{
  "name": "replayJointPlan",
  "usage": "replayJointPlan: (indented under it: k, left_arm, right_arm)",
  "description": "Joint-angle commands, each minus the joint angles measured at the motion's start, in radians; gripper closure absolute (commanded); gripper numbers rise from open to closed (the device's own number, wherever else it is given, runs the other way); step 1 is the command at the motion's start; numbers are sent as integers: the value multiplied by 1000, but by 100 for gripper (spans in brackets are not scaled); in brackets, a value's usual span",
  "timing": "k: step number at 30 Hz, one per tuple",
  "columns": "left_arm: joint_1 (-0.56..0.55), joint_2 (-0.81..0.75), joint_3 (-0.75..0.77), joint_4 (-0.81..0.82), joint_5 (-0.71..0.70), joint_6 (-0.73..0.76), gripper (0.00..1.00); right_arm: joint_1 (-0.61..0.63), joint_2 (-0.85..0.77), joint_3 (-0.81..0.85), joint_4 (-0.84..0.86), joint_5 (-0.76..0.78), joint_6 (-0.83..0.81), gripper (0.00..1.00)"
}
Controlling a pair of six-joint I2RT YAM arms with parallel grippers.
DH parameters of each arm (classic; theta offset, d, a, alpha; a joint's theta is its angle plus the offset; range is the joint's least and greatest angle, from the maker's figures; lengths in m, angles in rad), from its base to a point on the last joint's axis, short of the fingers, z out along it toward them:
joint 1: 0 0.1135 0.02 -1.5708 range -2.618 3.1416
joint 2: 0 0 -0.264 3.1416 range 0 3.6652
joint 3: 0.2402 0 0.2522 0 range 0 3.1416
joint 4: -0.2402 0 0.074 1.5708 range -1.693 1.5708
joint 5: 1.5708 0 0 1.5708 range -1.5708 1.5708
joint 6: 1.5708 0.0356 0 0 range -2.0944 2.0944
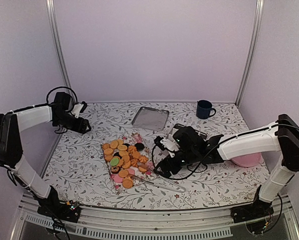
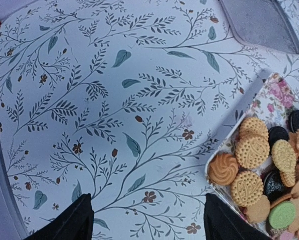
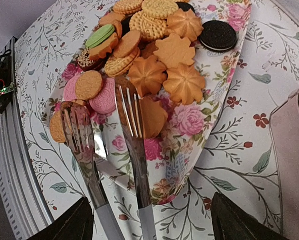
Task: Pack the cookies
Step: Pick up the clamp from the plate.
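- Plainly, the right gripper (image 3: 150, 200) has its fingers spread wide, with both arms of the metal tongs (image 3: 131, 125) running between them and neither pad visibly touching. If the jaws close off-centre, they could push one arm sideways and make the tongs skid away instead of seating.
- The cookies (image 3: 149, 55) lie heaped on the floral tray (image 3: 189, 145) at mid-table, and the tongs' forked tips rest among the nearest ones. A careless lift could rake the tips through the pile and flick the pink and golden ones at the near edge onto the tablecloth (image 2: 114, 100).
- Pressing down on the tongs could tilt or shove the floral tray, since its near edge lies under them.
- The cookies overlap and lean on each other, so a pinch may take two at once or crack one.
- The left gripper (image 2: 148, 200) hovers over bare cloth left of the floral tray, fingers apart and empty. If it reaches in now, the two arms risk meeting over the pile.
- The metal tray (image 1: 150, 118) sits beyond the pile. Whether the cookies are meant to go there I cannot tell, and a loosely gripped cookie could drop on any long carry.
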Motion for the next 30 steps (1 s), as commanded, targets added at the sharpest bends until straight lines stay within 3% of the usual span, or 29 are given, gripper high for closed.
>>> replayJointPlan:
  k: [1, 7, 14, 18, 24, 30]
  left_arm:
    - [4, -94, -39, 4, 77, -6, 23]
    - [-2, -278, -154, 160, 80, 13, 15]
    - [-14, -214, -90, 82, 144, 8, 20]
    - [-74, -225, -89, 67, 204, 39, 1]
    - [-216, -280, -136, 72, 233, 121, 1]
    - [-278, -260, -149, 6, 432, 191, 1]
  right_arm:
    - [23, 13, -44, 29, -53, 16, 20]
    - [45, 29, -87, 34, -46, 20, 29]
    - [72, 64, -77, 31, -21, 11, 42]
    - [81, 68, -70, 16, 23, -2, 58]
    - [93, 59, -53, 0, 82, -6, 80]
    - [109, 63, 0, -54, 148, -36, 99]
